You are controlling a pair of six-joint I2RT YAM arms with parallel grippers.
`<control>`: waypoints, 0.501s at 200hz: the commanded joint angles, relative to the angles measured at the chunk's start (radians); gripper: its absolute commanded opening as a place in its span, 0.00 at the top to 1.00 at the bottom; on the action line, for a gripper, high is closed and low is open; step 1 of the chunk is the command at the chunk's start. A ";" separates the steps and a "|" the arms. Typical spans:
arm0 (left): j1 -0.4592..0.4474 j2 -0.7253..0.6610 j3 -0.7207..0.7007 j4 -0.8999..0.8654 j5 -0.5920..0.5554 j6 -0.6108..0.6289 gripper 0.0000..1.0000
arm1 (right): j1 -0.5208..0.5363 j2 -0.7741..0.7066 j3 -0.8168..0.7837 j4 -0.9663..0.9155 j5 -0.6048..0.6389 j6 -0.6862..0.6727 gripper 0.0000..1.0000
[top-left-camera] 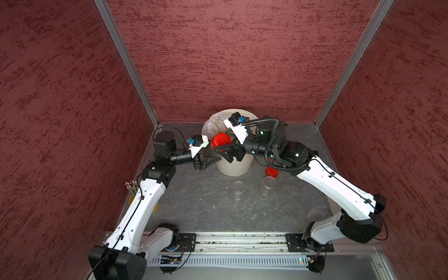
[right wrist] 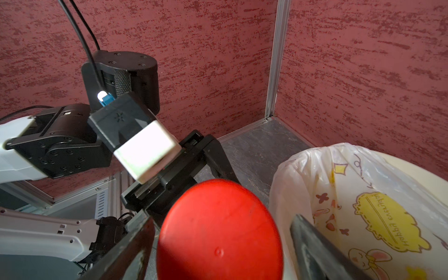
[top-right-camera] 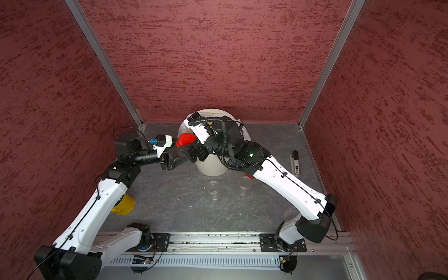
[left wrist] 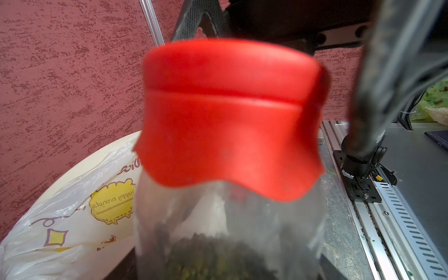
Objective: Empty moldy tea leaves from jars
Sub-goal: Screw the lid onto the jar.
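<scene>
Left hand is clamping the jar sideways just beside the bin rim, presumably so tea leaves drop in once opened; right hand is straddling the red cap, jaws wide, gripping nothing.

"Happy everyday" on white bag

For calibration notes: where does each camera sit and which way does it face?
Top views: high over the near edge, looking down at bin and table; left arm and right arm show.
Left wrist: looks along the held jar at its red cap; right arm behind.
Right wrist: faces the cap's top between its own fingers; left arm behind.
Both wrists share cap and bag.
</scene>
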 commanded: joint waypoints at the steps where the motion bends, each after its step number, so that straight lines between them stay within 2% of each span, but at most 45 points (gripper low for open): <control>1: 0.006 -0.002 0.002 0.012 0.005 -0.007 0.36 | 0.012 0.005 0.029 -0.008 0.043 0.023 0.14; 63: 0.006 -0.001 0.002 0.011 0.007 -0.007 0.37 | 0.012 0.005 0.021 0.000 0.029 0.005 0.34; 100: 0.006 -0.001 0.002 0.010 0.007 -0.006 0.36 | 0.012 -0.002 0.014 -0.006 0.025 -0.019 0.41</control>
